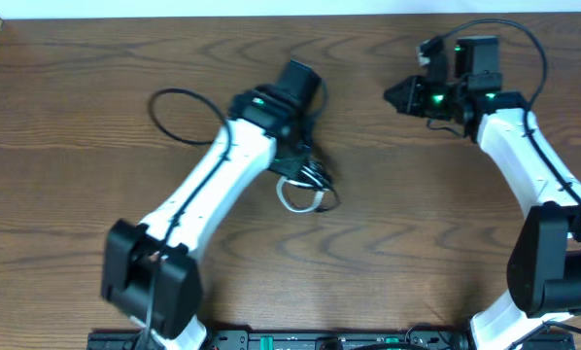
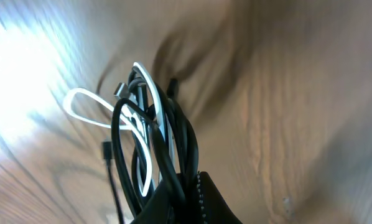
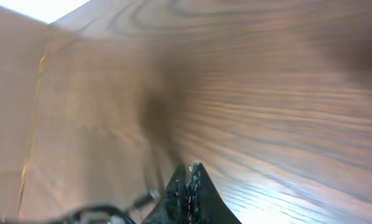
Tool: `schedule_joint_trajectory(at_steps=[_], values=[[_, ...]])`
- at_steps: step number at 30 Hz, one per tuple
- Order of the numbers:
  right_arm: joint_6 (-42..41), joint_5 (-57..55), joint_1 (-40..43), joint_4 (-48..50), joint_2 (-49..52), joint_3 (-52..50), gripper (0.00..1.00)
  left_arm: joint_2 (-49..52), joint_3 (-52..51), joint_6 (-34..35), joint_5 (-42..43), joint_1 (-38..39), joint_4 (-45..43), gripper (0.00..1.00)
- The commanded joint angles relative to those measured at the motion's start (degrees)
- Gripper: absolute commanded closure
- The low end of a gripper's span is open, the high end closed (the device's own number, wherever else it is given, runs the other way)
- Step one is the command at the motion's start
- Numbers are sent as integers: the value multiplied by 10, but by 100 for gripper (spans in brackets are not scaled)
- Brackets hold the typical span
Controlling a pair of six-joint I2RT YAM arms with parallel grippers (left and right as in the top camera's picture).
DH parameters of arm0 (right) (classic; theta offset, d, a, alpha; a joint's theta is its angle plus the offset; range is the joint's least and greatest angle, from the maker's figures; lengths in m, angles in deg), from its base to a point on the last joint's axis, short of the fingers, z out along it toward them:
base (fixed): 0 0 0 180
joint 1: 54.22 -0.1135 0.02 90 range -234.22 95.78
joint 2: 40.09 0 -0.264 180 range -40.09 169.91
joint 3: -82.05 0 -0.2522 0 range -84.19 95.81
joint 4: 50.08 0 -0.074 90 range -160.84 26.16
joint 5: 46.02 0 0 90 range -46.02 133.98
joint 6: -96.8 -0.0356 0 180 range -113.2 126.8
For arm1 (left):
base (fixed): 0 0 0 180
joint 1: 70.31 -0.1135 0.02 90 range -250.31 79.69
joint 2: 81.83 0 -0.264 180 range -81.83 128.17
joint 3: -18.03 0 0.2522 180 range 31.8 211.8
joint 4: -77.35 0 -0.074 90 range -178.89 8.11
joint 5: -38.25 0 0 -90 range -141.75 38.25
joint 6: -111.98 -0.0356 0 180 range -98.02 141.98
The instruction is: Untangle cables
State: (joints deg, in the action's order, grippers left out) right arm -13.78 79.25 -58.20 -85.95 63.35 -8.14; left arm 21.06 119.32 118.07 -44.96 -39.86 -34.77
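Wood counter (image 1: 67, 224). Left tool (image 1: 306, 171) at mid-counter, clamped on the cables (image 1: 305, 192). Right tool (image 1: 399, 95) far right, pinched closed, empty, well apart. White cable (image 2: 80, 99) and black cable (image 2: 185, 134) looped together in one tangle at the left tool's tip.

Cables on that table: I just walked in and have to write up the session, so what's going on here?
The left fingers are shut on a tangled bunch of two cords, a black cable and a white cable, looped through each other near the middle of the table. The right fingers are shut on nothing, off toward the far right side, away from the bunch. The two cables are not separated yet.
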Motion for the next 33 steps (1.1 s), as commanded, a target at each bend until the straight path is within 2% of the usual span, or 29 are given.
schedule_joint_trajectory(at_steps=[1,2,4,6,7,9,12,16,21,22,23,26,29,33], values=[[-21,-24,8,-11,-16,0,99,47,12,86,18,33,-15,93],[-21,-24,10,-16,-16,0,99,58,12,92,18,40,-23,92],[-21,-33,9,-25,-16,0,99,82,12,94,18,48,-45,83],[-21,-40,9,-30,-16,0,99,102,12,94,18,50,-68,55],[-21,-40,9,-30,-16,0,99,108,12,94,18,50,-75,46],[-21,-40,9,-30,-16,0,99,118,12,91,17,46,-85,44],[-21,-40,9,-31,-16,0,98,119,12,52,10,31,-101,42],[-21,-40,9,-30,-16,0,97,116,12,-51,11,-2,-142,43],[-20,-40,-5,-30,-16,0,96,117,12,-285,1,-35,-195,43],[-16,-40,-9,-28,-16,0,96,118,12,-306,-10,-36,-195,48],[-13,-40,-14,-26,-16,0,95,119,12,-318,-21,-36,-193,55],[1,-40,-28,-23,-16,0,94,127,12,-324,-39,-33,-180,93],[5,-40,-45,-24,-16,0,94,135,12,-309,-39,-31,-180,92],[10,-19,-59,-19,-16,0,94,135,12,-230,-44,-39,-182,92]])
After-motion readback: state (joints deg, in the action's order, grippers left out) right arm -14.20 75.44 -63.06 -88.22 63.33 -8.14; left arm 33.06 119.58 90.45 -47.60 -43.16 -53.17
